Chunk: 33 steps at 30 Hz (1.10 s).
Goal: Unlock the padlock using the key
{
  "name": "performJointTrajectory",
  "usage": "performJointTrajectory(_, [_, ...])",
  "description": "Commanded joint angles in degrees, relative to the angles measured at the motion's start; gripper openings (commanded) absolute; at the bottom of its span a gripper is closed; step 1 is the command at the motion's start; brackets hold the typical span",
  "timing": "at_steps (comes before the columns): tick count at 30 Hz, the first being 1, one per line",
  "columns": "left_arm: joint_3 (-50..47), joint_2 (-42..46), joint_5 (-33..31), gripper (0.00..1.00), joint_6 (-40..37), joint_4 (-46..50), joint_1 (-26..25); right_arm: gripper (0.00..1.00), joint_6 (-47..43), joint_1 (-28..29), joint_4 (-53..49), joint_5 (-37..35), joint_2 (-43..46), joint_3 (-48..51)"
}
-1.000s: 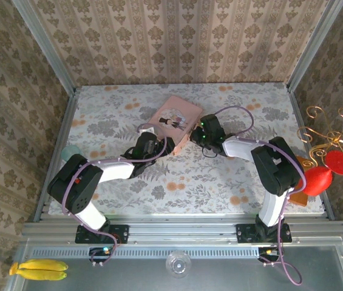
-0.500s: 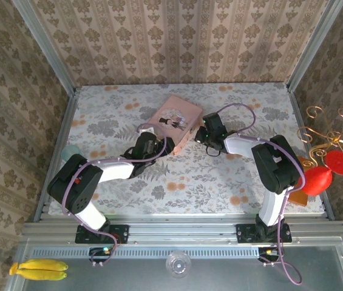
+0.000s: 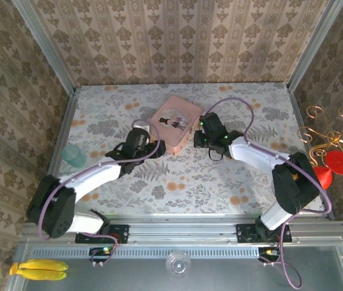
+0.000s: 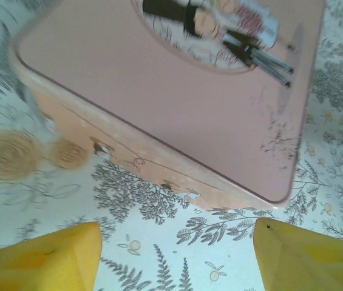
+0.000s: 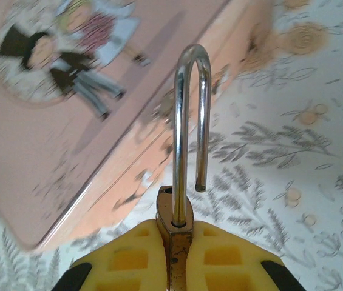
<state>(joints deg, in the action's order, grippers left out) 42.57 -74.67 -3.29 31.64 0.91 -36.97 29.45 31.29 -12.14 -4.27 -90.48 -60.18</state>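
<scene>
Pinching the padlock (image 5: 179, 182), the right hand (image 5: 174, 242) shows its shackle standing open.

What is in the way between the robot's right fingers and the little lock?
Nothing visible. The right gripper is shut on the padlock, holding its brass body, with the silvery shackle sticking out past the yellow pads. The pink tin lies beyond, not between.

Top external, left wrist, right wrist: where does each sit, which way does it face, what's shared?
Top external: above and behind the bases, looking down on the table; left arm and right arm show.
Left wrist: low, facing the tin's side past open left fingers.
Right wrist: facing the tin past right fingers shut on the padlock.
Shared: the tin, in all three.
</scene>
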Motion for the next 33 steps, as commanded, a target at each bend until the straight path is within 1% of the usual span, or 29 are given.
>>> performJointTrajectory(1, [-3.0,7.4,-5.2,0.69,-7.5,5.1,0.6,0.00,-4.9,2.5,-6.1,-2.0,4.4,-0.5])
performJointTrajectory(3, [-6.1,12.7,-6.7,0.70,-8.9,4.7,0.8,0.00,-6.1,4.4,-7.9,-2.5,6.7,0.1])
performJointTrajectory(6, [-10.9,19.2,-7.2,0.71,-10.9,3.8,1.0,0.00,-6.7,6.2,-10.1,-2.5,9.5,1.3])
performJointTrajectory(10, [-15.8,26.7,-7.0,0.71,-12.6,6.0,1.1,0.00,-6.6,7.9,-13.4,-2.4,14.1,3.0])
performJointTrajectory(11, [-17.1,29.2,-6.0,0.71,-12.7,6.0,1.0,0.00,-6.5,8.2,-14.1,-2.5,15.3,3.8])
performJointTrajectory(14, [-22.6,36.7,1.1,0.73,-14.7,1.3,1.0,0.00,-5.3,9.1,-15.3,-2.9,18.6,6.2])
performJointTrajectory(18, [-26.1,43.3,2.3,0.73,-14.9,1.6,1.0,0.00,-3.9,10.3,-16.2,-2.8,21.2,9.3])
performJointTrajectory(25, [-28.9,49.7,3.6,0.74,-13.6,2.0,0.9,0.00,-1.6,11.1,-14.7,-1.6,23.1,13.5])
performJointTrajectory(33, [-29.0,51.2,4.1,0.75,-13.6,3.7,0.8,0.00,-1.8,11.1,-12.8,0.1,19.7,15.0])
